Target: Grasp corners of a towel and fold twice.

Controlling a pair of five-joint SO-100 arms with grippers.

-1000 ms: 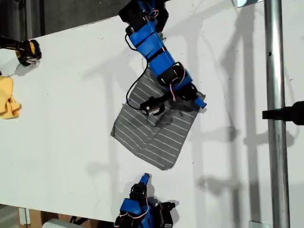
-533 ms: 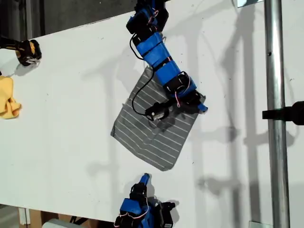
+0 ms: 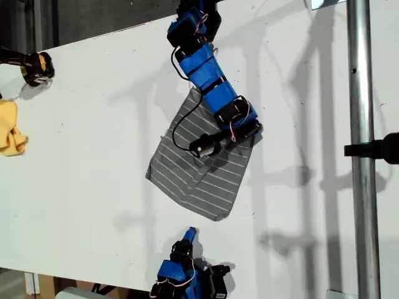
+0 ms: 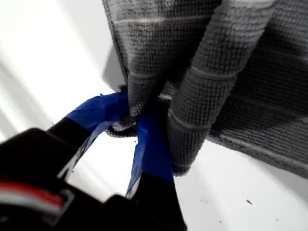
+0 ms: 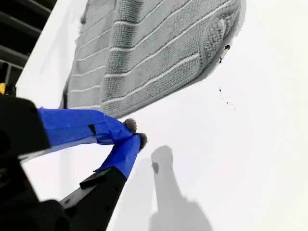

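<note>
on the white table, mid-scene in the exterior view, your grey white-striped fabric towel lies unfolded; both folds remain. my first gripper pinches one bunched corner. my second gripper waits nearby, fingers closed on nothing.

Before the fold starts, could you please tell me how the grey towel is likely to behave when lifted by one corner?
Probably floppy: the towel bunches where my first pincer pinches it. Likely grippy, given its ribbed weave.
</note>
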